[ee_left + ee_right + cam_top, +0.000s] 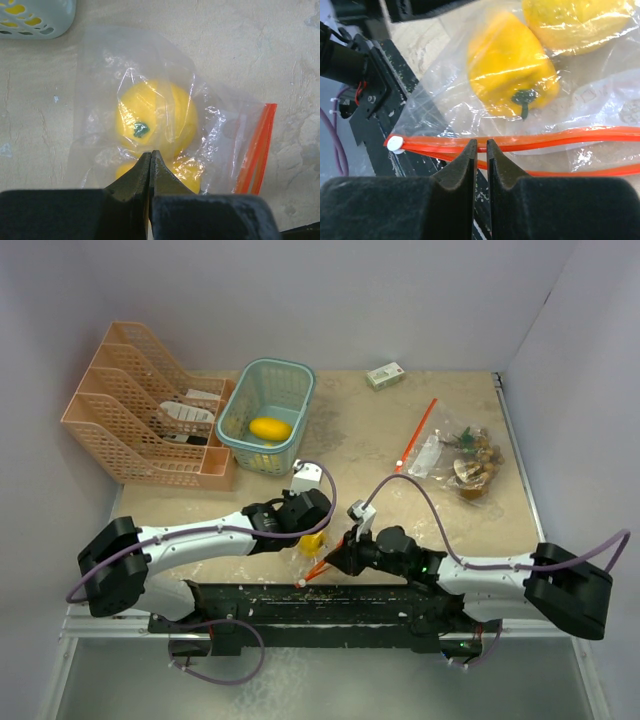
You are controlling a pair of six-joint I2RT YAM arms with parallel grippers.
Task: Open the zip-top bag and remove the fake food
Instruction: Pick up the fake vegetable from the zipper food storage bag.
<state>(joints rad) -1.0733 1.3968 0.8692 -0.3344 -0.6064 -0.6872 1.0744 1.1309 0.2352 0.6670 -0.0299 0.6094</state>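
Observation:
The zip-top bag is clear with an orange zip strip and a white slider. It hangs at the table's near edge over the black frame. Inside are fake food pieces: a yellow pepper and a round yellow fruit, also visible in the left wrist view as two yellow fruits. My left gripper is shut on the bag's clear film beside the fruit. My right gripper is pinched to a narrow slit on the orange strip, near the slider end.
A second clear bag with brownish toy food lies at the right. A teal basket holds a yellow fruit. A peach file organiser stands at the left, and a small white-green box lies at the back.

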